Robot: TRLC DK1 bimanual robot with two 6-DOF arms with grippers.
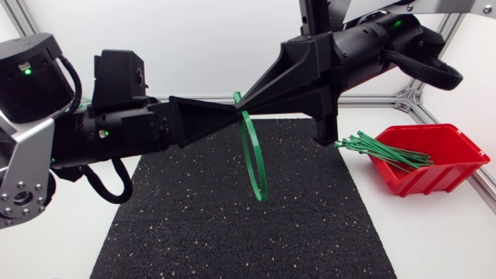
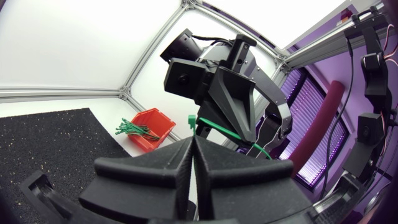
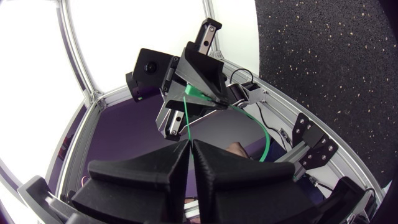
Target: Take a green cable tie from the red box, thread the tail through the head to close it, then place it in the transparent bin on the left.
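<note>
Currently, the left pincer [image 1: 229, 111] is closed flat, its fingers pressed together, with the green cable tie [image 1: 253, 159] nipped at its tip. The right pincer [image 1: 248, 101] meets it tip to tip from the opposite side and is also clamped on the tie. In the right wrist view, a thin length of strap runs out from between its fingers toward the left pincer.

Two opposed grips on one strap suit the threading step: one pincer can steady the head end while the other draws the tail. The raised position probably keeps the loop free of snags.

Both tips sit in the air above the far edge of the black mat [image 1: 232, 225]. From that meeting point the tie hangs over the mat as a narrow, upright oval loop, with its small square head [image 1: 237, 97] just above the tips. The strap is thin, flat and bright green, and its smooth curve suggests springy plastic. The loop looks closed, so threading is judged done or nearly done. Whether the tail has locked cannot be confirmed.

Beside the mat, on the right arm's side, the red box [image 1: 446, 167] rests on the white worktop [image 1: 434, 232]. A bundle of spare green ties [image 1: 384, 149] pokes over its rim toward the mat. The transparent bin appears in no view.
</note>
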